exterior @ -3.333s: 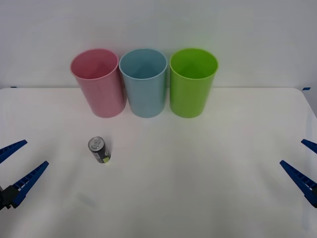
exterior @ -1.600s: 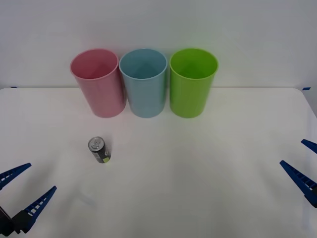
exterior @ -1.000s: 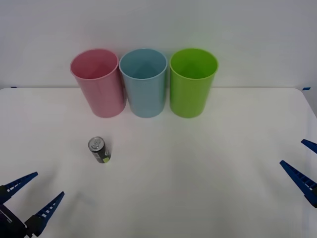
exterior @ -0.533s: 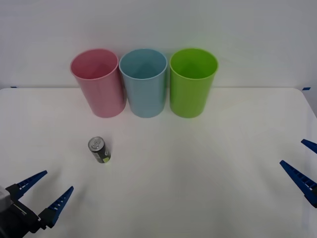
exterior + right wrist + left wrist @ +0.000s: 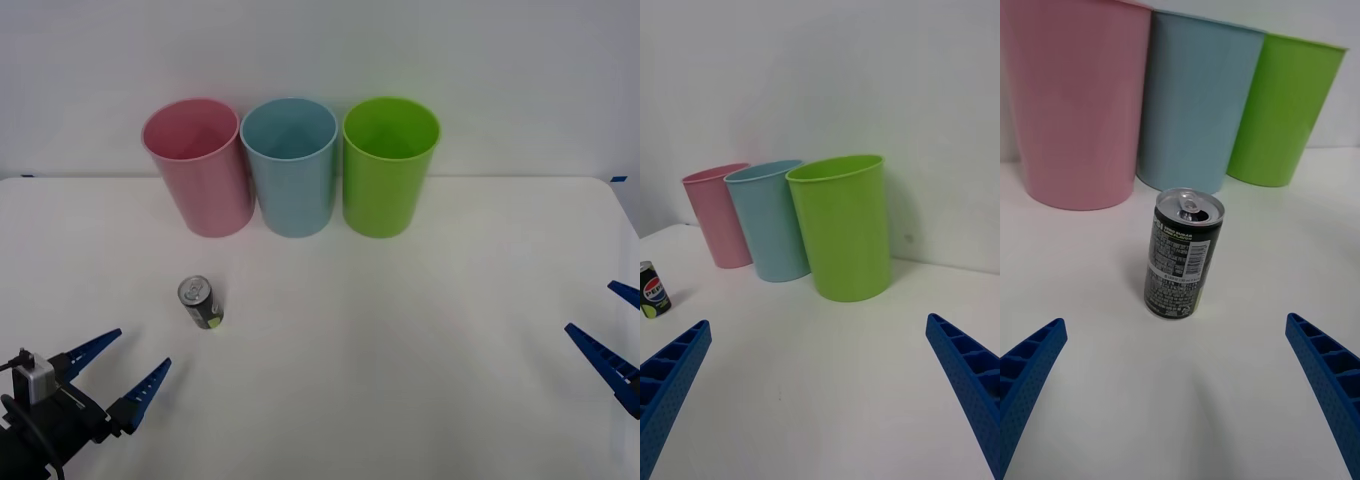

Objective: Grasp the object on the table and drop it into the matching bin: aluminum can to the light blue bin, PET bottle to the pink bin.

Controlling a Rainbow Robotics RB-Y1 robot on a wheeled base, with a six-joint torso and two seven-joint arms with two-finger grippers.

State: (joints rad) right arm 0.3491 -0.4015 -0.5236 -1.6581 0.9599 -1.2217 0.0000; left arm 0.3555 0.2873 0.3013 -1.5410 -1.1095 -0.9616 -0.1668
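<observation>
Two grippers spread, nothing held: left gripper (image 5: 112,370) near desk's front-left corner, aimed at can (image 5: 201,302); right gripper (image 5: 610,335) parked at right edge. Can upright, ungrasped, near pink bin (image 5: 198,167); blue bin (image 5: 291,166) at back edge awaits. Grasp, carry, drop all remain.

Small dark aluminum can (image 5: 201,302) stands upright on the white table (image 5: 400,330).

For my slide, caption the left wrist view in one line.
Open left gripper lined up on the upright aluminum can on the white table, with pink bin, light blue bin and green bin behind.
</observation>
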